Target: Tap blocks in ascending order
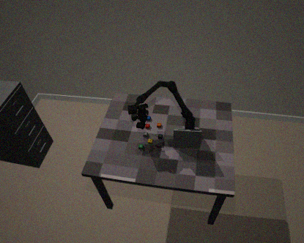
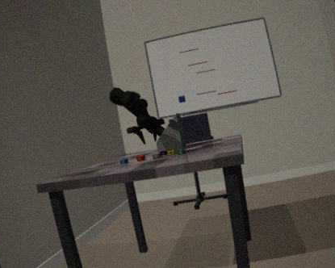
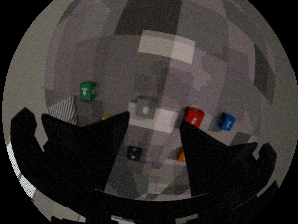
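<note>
My gripper (image 2: 150,141) (image 3: 156,120) is open and empty, above the table and clear of the blocks. In the wrist view a grey block (image 1: 146,134) (image 3: 145,107) shows between and beyond the fingertips. A red block (image 1: 147,126) (image 3: 194,117) is beside the right fingertip, with a blue block (image 1: 149,118) (image 3: 227,122) farther right. An orange block (image 3: 182,155) (image 1: 159,125) is partly hidden by the right finger, a yellow block (image 3: 108,118) (image 1: 150,140) mostly by the left. A black block (image 3: 134,153) (image 1: 160,136) is nearer. A green block (image 3: 88,90) (image 1: 141,146) is at left. Digits are too blurred to read surely.
The blocks stand on a checkered table (image 1: 112,135). A grey panel (image 1: 187,139) stands by the arm's base. A dark drawer cabinet (image 1: 23,128) is off to the left, and a whiteboard (image 2: 231,52) hangs behind.
</note>
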Robot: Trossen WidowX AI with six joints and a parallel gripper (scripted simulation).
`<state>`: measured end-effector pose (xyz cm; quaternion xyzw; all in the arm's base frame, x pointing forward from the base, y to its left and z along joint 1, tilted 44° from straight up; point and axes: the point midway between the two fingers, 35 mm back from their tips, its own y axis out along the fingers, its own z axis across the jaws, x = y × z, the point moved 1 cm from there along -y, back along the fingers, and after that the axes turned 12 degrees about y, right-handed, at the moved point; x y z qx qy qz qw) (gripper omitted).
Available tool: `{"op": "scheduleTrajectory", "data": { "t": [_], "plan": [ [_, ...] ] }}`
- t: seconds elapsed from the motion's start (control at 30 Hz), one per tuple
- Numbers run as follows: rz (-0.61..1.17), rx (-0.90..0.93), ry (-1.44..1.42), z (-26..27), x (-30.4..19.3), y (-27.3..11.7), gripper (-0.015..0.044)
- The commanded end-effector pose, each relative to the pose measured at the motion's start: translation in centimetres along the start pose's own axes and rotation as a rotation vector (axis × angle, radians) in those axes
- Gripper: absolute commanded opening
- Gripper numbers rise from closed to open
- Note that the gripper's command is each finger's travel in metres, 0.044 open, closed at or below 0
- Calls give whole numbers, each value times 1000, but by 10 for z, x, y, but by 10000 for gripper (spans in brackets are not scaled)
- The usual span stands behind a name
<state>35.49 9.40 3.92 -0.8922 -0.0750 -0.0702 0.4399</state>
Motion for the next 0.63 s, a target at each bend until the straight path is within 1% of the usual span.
{"op": "scheduleTrajectory", "data": {
  "t": [0.0,0.03,0.07,0.23,0.33,0.6],
  "plan": [
    [8,15,-6,61,-31,-14,361],
    [11,13,-8,77,-42,-17,387],
    [14,10,-9,91,-53,-20,400],
    [14,-33,-1,153,-120,-29,400],
    [1,-69,22,175,-157,-31,400],
    [-1,-73,25,177,-161,-31,400]
  ]
}}
